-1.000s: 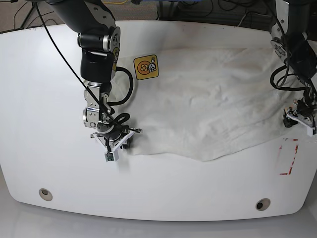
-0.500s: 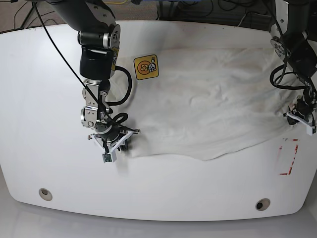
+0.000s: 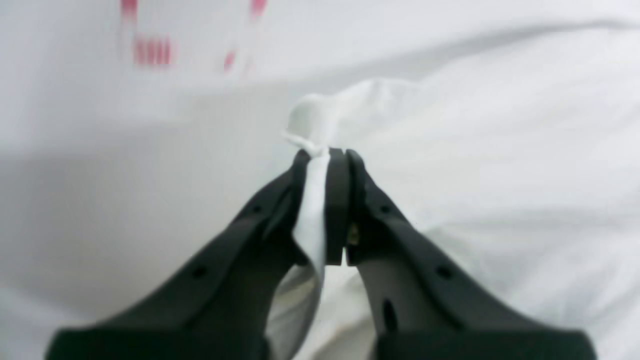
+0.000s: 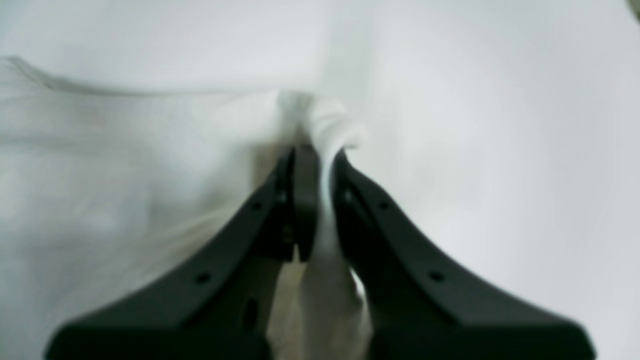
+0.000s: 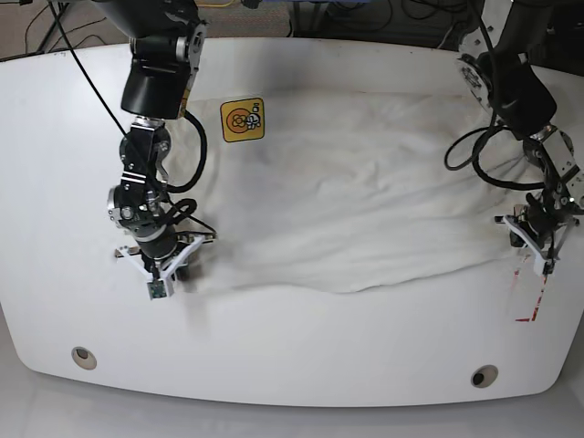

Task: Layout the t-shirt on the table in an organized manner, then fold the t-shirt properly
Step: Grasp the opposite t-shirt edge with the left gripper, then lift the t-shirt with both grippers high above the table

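The white t-shirt lies spread and wrinkled across the table, its orange-yellow tag showing at the upper left. At the shirt's lower left corner my right gripper is shut on the cloth. The right wrist view shows a twisted fold of t-shirt pinched in the right gripper. My left gripper is shut on the shirt's right edge. In the left wrist view a strip of t-shirt sits squeezed in the left gripper. The graphic is in view.
A red-outlined mark sits just below the left gripper, blurred in the left wrist view as the red mark. Two round grommet holes lie near the table's front edge. Cables hang from both arms.
The left gripper has closed on the shirt's right edge. Both arms and the shirt have shifted toward the view's left, and the tag moved with them.
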Controlling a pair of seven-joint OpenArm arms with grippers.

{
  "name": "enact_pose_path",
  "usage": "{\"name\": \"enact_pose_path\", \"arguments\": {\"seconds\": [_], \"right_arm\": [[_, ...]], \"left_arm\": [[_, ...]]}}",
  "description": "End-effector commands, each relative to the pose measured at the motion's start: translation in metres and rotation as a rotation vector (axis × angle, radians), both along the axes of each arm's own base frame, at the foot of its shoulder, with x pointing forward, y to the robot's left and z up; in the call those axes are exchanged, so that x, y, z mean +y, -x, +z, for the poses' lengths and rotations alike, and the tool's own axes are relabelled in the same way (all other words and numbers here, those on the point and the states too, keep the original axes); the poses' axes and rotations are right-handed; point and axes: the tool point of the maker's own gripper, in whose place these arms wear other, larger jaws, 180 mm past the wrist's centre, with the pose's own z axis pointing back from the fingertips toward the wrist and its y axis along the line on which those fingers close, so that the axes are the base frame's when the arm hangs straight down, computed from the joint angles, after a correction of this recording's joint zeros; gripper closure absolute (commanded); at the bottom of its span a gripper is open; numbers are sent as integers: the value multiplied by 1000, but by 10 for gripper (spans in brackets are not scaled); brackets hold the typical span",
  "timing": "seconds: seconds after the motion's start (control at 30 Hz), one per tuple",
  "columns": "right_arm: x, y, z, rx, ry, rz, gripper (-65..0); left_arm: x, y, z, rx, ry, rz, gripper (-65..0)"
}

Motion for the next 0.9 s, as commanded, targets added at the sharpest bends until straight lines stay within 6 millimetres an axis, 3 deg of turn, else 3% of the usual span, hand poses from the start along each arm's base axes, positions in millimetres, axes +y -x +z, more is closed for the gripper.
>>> {"name": "enact_pose_path", "arguments": {"seconds": [0.0, 0.33, 0.5, 0.67, 0.87], "right_arm": [[-16, -10, 32, -85, 41, -14, 0], [-88, 6, 51, -97, 90, -90, 0], [-102, 10, 47, -76, 102, -96, 0], [-108, 10, 52, -84, 121, -100, 0], [-110, -1, 80, -147, 139, -100, 0]], "left_arm": [[-14, -20, 36, -100, -39, -35, 0], [-80, -34, 62, -148, -52, -135, 0], [-104, -39, 66, -163, -45, -180, 0], [-117, -43, 83, -212, -61, -200, 0], [-117, -47, 119, -265, -109, -187, 0]]}}
